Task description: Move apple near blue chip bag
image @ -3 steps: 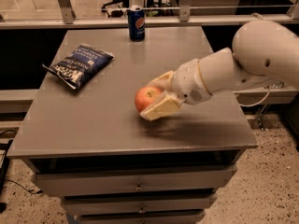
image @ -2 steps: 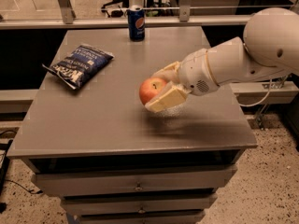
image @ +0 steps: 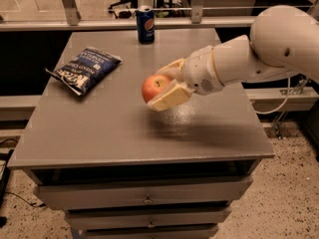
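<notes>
My gripper (image: 163, 86) reaches in from the right and is shut on the red-orange apple (image: 153, 87), holding it lifted above the middle of the grey table (image: 124, 128). The cream fingers (image: 169, 97) clamp the apple from its near and far sides. The blue chip bag (image: 85, 69) lies flat on the table's left side, well to the left of the apple and a little farther back.
An upright blue Pepsi can (image: 145, 24) stands at the table's back edge, behind the apple. My white arm (image: 259, 54) spans the right side above the table. Drawers sit below the tabletop at the front.
My gripper has lifted the apple off the table and carried it up and slightly left. The chip bag and can have not moved.
</notes>
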Tool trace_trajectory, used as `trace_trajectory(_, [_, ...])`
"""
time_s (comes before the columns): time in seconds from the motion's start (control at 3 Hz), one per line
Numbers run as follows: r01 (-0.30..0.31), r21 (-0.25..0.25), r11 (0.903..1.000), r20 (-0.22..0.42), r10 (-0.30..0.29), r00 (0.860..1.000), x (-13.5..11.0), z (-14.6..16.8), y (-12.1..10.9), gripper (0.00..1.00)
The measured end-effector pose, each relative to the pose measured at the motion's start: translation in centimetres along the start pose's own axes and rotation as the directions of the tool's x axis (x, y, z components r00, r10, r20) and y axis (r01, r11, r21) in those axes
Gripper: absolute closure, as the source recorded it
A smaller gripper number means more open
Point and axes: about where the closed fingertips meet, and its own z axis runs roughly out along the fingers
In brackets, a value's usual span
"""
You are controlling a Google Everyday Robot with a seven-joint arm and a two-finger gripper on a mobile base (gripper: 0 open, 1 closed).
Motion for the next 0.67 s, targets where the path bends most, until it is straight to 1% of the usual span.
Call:
trace_trajectory(0.33, [0.039, 0.030, 0.9988, 0.049, -0.040, 0.998, -2.1, 1.5, -2.8, 1.00])
trace_trajectory(0.67, [0.046, 0.047, 0.9979, 0.087, -0.050, 0.995, -3.3, 3.5, -6.8, 1.00])
